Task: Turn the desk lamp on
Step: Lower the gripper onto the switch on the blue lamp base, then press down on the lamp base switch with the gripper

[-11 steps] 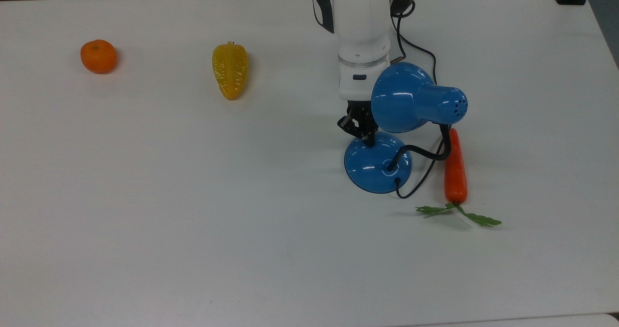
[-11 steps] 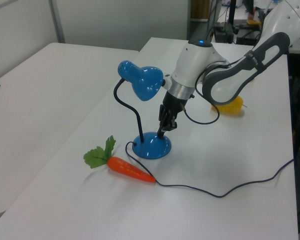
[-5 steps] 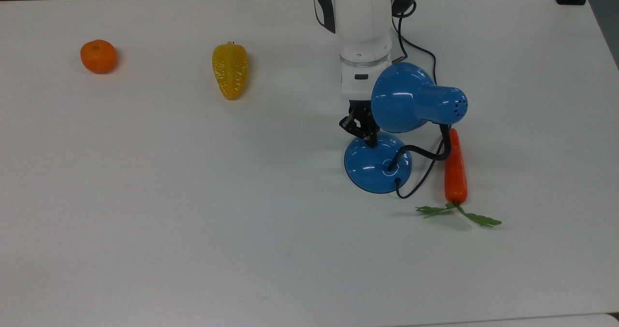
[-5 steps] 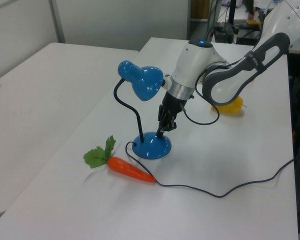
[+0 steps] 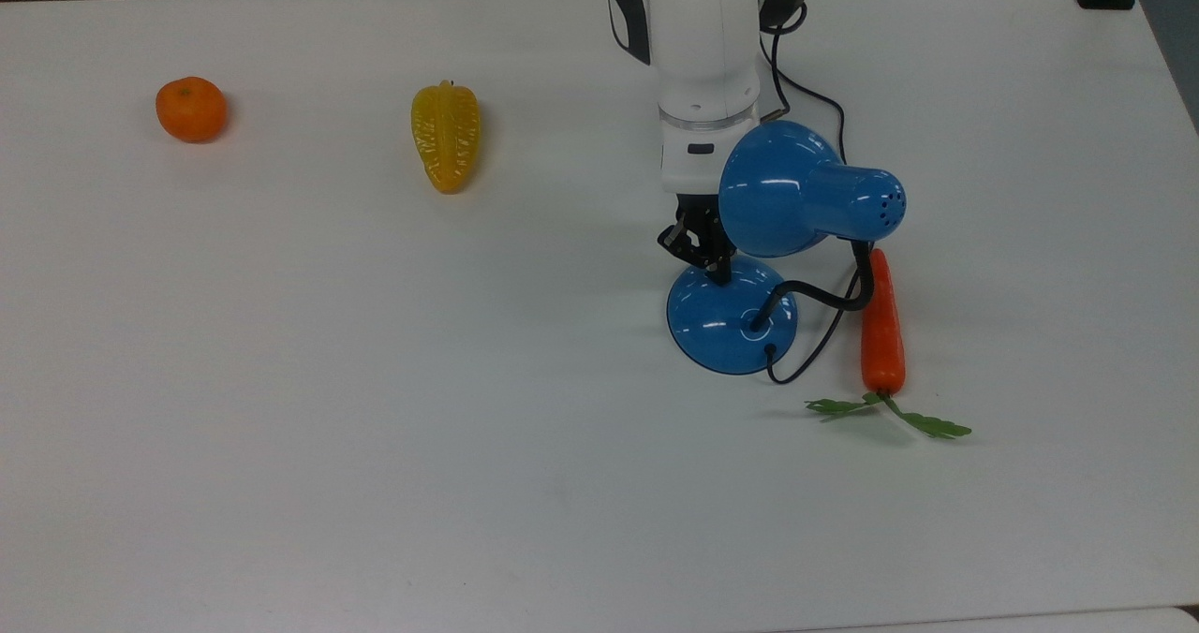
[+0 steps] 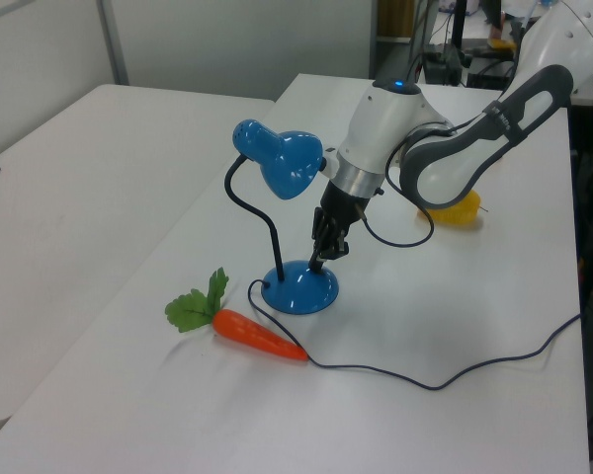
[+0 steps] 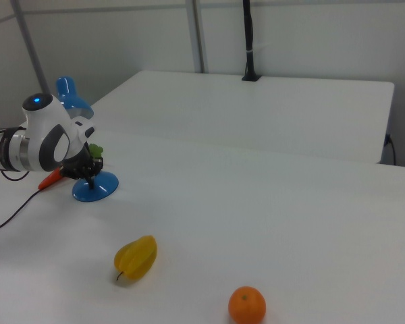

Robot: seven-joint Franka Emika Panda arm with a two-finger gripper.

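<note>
Top view: carrot beside desk lamp, shade overhanging hand.

Lamp shade overhangs the gripper at the lamp base. Carrot and cord crowd the top view's right side. The table lies open on the top view's left.

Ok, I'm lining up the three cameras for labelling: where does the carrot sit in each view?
Top view: the carrot lies right of centre, just right of the desk lamp base, leaves toward the bottom.
Left view: lower left of centre, in front of the lamp base.
Right view: an orange tip at the far left, beside the arm.
Shared landmark: the lamp's blue base.
</note>
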